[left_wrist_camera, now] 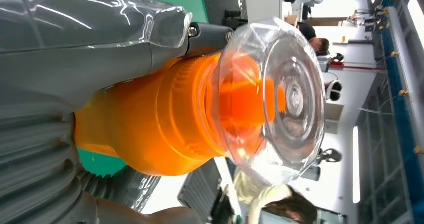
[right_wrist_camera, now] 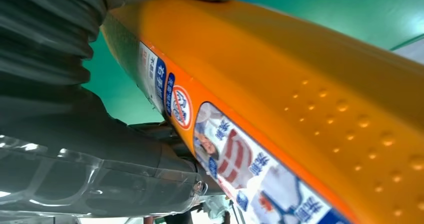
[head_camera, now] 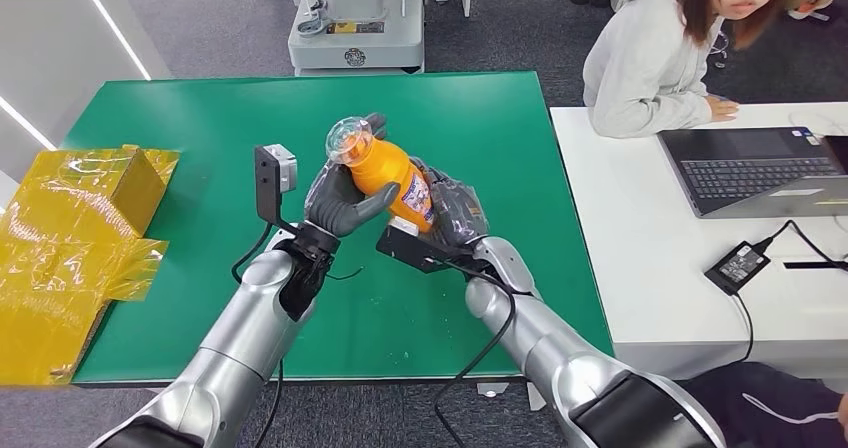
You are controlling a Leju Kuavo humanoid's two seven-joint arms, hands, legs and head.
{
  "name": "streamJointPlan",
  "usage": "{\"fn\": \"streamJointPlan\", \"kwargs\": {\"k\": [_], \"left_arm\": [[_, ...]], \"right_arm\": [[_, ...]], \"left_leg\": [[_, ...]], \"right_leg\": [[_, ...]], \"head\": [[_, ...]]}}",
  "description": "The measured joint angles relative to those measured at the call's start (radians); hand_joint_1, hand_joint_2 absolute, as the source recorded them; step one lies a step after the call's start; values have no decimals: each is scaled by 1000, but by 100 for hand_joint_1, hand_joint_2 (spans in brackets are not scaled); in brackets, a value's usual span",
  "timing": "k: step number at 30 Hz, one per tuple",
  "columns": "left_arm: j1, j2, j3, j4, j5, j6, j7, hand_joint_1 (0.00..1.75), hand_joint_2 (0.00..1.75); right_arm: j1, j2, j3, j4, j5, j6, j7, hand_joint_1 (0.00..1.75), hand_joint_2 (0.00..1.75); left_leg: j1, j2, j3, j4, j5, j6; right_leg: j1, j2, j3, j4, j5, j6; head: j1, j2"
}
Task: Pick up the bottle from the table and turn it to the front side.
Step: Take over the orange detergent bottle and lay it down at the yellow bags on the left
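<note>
The green table (head_camera: pixel 200 148) fills the middle of the head view, and a white desk (head_camera: pixel 650 268) butts against its side at three o'clock. A heap of yellow film-wrapped packaging (head_camera: pixel 70 238) sits on and over the green table's edge at nine o'clock. At one o'clock a person in a grey hooded top (head_camera: pixel 650 58) leans on the white desk just behind an open laptop (head_camera: pixel 750 173), whose black power adapter (head_camera: pixel 738 265) lies nearer the desk's front edge, at about six o'clock from the laptop. A white machine base (head_camera: pixel 355 28) stands on the floor beyond the green table at twelve o'clock. Above the table's centre, lifted off the surface, the orange bottle (head_camera: pixel 393 180) lies tilted, its clear faceted cap (head_camera: pixel 350 140) pointing toward eleven o'clock and its printed label (head_camera: pixel 417 196) toward its lower end. The left hand (head_camera: pixel 345 203) comes in from seven o'clock and holds its grey fingers open around the bottle's upper body, just under the cap; the left wrist view shows the thumb (left_wrist_camera: pixel 75 59) standing clear of the orange shoulder. The right hand (head_camera: pixel 450 213) comes in from five o'clock and holds the bottle's lower end, with fingers closed against the labelled side; in the right wrist view a plastic-covered finger (right_wrist_camera: pixel 100 179) lies against the label. Only the right hand grips the bottle.
</note>
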Motion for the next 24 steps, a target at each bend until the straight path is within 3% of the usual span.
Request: {"fn": "streamJointPlan", "kwargs": {"k": [4, 8, 22, 23, 24], "left_arm": [[-12, -5, -13, 18, -13, 19, 0, 0, 175], [-23, -10, -19, 40, -12, 26, -1, 174, 175], [-74, -28, -19, 108, 18, 52, -17, 175, 175], [-76, -29, -19, 111, 19, 52, -17, 175, 175], [-77, -29, -19, 112, 19, 51, -17, 175, 175]], "right_arm": [[-6, 0, 0, 8, 0, 5, 4, 175, 175], [-8, 0, -1, 13, 0, 10, 7, 175, 175], [-24, 7, -1, 26, -9, 17, 9, 175, 175], [-24, 7, -1, 26, -9, 17, 9, 164, 175], [-24, 7, -1, 26, -9, 18, 9, 120, 175]], "left_leg": [[0, 0, 0, 0, 0, 0], [0, 0, 0, 0, 0, 0], [0, 0, 0, 0, 0, 0], [0, 0, 0, 0, 0, 0], [0, 0, 0, 0, 0, 0]], "right_leg": [[0, 0, 0, 0, 0, 0], [0, 0, 0, 0, 0, 0], [0, 0, 0, 0, 0, 0], [0, 0, 0, 0, 0, 0], [0, 0, 0, 0, 0, 0]], "head": [[0, 0], [0, 0], [0, 0], [0, 0], [0, 0]]}}
